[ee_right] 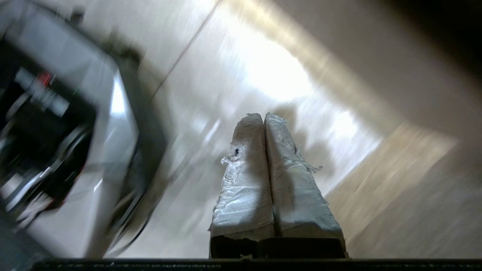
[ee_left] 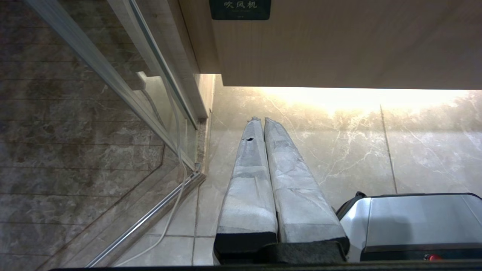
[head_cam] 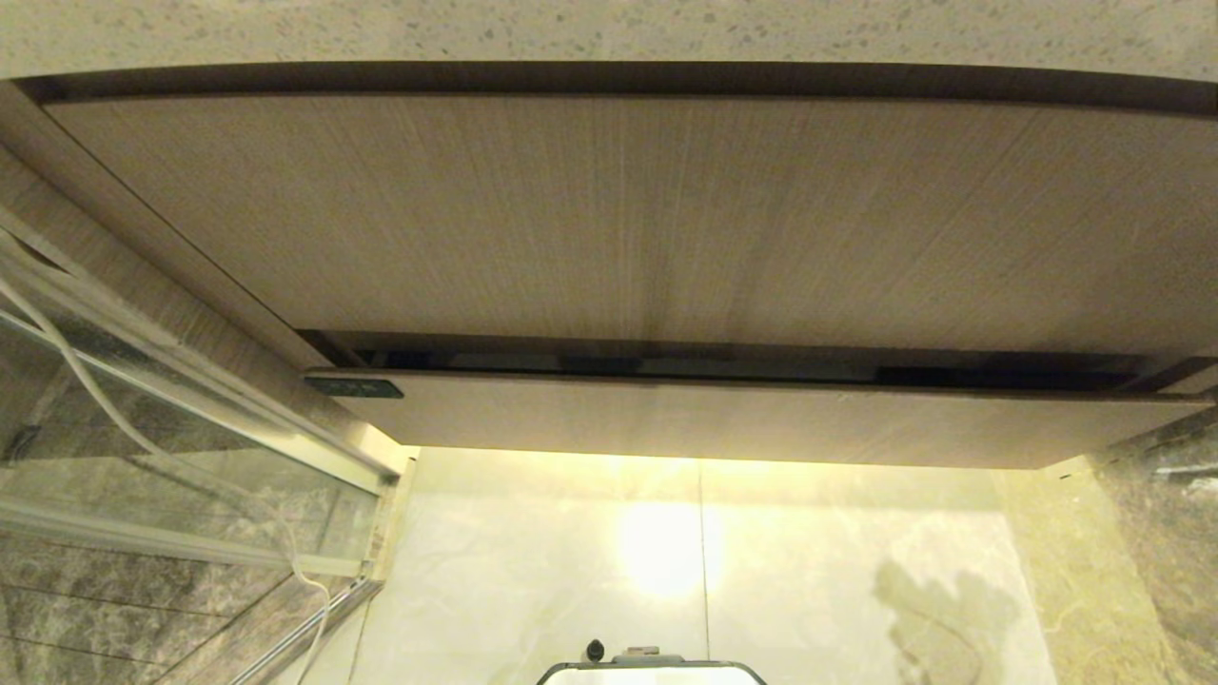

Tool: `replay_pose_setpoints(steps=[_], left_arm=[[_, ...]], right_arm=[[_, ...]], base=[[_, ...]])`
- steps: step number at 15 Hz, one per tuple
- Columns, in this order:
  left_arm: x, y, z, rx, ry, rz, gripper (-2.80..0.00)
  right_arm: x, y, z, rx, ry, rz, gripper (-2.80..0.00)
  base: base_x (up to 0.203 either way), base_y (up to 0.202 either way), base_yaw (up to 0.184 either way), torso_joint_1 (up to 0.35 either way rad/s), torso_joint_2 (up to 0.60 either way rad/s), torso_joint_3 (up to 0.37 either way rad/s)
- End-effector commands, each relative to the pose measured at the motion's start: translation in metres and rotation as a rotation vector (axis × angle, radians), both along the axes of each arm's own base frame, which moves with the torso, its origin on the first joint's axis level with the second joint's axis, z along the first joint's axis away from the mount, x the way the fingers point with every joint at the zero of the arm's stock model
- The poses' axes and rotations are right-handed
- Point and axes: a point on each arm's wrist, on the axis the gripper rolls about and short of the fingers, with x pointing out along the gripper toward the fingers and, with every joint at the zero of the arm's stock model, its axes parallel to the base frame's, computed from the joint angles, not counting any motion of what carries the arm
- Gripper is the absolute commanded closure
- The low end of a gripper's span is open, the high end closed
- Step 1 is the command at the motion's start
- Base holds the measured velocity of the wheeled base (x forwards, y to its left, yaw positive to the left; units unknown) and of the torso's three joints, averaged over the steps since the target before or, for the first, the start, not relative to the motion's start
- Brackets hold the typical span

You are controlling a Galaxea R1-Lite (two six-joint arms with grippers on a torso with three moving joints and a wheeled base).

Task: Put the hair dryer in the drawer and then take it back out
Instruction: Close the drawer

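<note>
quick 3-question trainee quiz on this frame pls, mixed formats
1. True or false: the drawer is pulled fully open.
2. The left gripper hangs above: A) a towel B) the marble floor C) a sink.
3. Fill in: the right gripper is ____, holding nothing.

Key: 1 false, only a narrow dark gap shows above its front. 2 B. 3 shut. The hair dryer is in no view.
</note>
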Motion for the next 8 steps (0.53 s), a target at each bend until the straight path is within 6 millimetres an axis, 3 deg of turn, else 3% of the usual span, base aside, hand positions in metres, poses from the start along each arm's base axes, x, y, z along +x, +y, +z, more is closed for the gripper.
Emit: replay_pose_setpoints(steps=[1, 5, 8], left_arm=[[0.000, 0.000, 0.000, 0.000, -0.002, 0.000, 0.00], [0.000, 0.000, 0.000, 0.000, -0.001, 0.000, 0.00], [0.000, 0.000, 0.000, 0.000, 0.000, 0.000, 0.00]], right_arm=[[-0.006, 0.002, -0.008, 0.005, 0.077, -0.012, 0.00], [-0.002, 0.000, -0.030, 0.043, 0.192, -0.024, 0.00], [0.016, -0.008, -0.040, 0.058, 0.215, 0.001, 0.00]], base=[[0.000, 0.000, 0.000, 0.000, 0.00, 0.000], [0.000, 0.000, 0.000, 0.000, 0.00, 0.000], [0.000, 0.000, 0.000, 0.000, 0.00, 0.000]])
